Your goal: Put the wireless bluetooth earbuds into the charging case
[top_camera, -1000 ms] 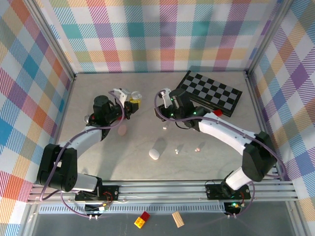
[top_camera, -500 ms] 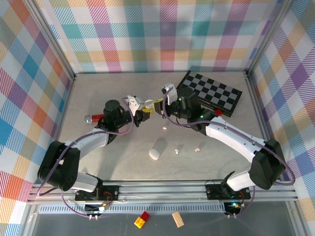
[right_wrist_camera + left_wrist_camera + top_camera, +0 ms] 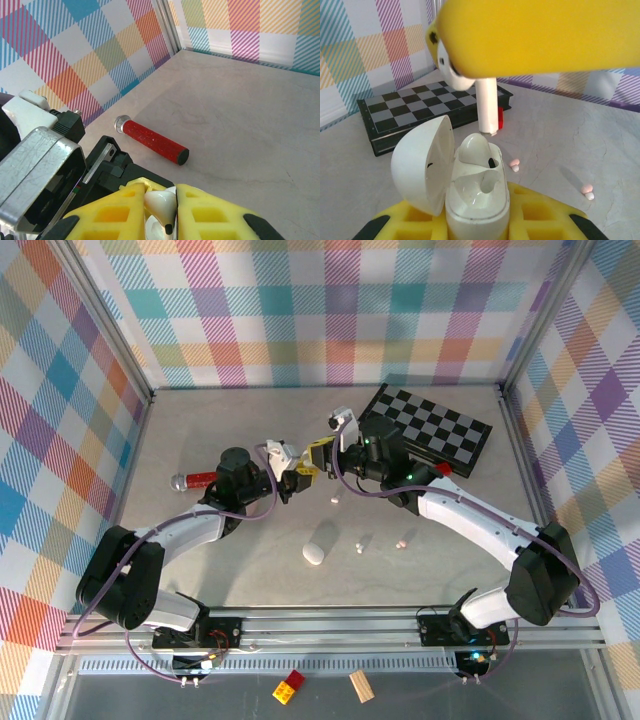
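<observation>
Pale grey table (image 3: pixel 200 570), faintly veined, with plaid cloth walls (image 3: pixel 300 320) in pink, teal and orange on three sides and metal posts in the far corners. Mid-table the two arms meet nose to nose. Look at the left end effector (image 3: pixel 298 472): clamped tight on the charging case (image 3: pixel 476 197), held off the table, lid swung open to the left, wells up. Right over it, the right end effector (image 3: pixel 321 452) is pinched on one white earbud (image 3: pixel 487 107), stem pointing down at the open case. Whether the tip touches the rim, I cannot tell.

Loose bits now. Three tiny pink-and-white pieces (image 3: pixel 514 165) lie on the table beyond the case, well apart from each other, and a white egg-shaped object sits nearer the arm bases. The chessboard (image 3: pixel 428 428) lies flat at the far right by the corner post, with a small red block (image 3: pixel 441 469) just beside its near edge. A red cylinder (image 3: pixel 152 144) with a silver cap lies out on the left.

Bare table runs along the far wall and down the left side. A metal rail (image 3: pixel 330 625) marks the near edge; below it sit a red-and-yellow brick (image 3: pixel 290 687) and a wooden block (image 3: pixel 360 686).
</observation>
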Controlling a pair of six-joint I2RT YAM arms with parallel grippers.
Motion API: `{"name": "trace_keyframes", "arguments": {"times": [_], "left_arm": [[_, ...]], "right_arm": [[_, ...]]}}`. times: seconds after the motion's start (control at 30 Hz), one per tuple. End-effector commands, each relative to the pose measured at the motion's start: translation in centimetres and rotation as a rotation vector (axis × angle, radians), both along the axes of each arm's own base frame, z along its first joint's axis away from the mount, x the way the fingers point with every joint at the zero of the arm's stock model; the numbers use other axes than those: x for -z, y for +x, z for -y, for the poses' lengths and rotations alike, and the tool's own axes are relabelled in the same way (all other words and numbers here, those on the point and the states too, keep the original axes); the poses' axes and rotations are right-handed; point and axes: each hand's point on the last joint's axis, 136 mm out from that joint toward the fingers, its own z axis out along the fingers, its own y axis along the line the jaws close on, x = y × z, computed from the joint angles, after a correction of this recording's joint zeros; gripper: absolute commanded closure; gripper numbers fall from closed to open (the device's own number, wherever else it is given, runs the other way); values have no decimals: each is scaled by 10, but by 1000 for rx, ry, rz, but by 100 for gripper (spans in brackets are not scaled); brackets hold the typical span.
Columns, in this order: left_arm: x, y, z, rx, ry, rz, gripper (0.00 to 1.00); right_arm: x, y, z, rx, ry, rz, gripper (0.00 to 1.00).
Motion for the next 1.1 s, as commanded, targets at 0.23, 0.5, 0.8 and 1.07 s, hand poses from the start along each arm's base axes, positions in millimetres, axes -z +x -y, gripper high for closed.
{"name": "trace_keyframes", "arguments": {"times": [0.23, 0.5, 0.8, 1.07], "left_arm": [[-20, -4, 4, 4, -48, 44, 100], [-24, -2, 5, 1, -65, 42, 100], [-28, -2, 3, -12, -73, 48, 100], [-29, -1, 4, -13, -73, 46, 100]], "right_arm": [[11, 3, -5, -12, 15, -30, 82], [18, 4, -6, -14, 2, -40, 82], [29, 6, -5, -6, -29, -53, 82], [30, 5, -6, -10, -28, -58, 78]]}}
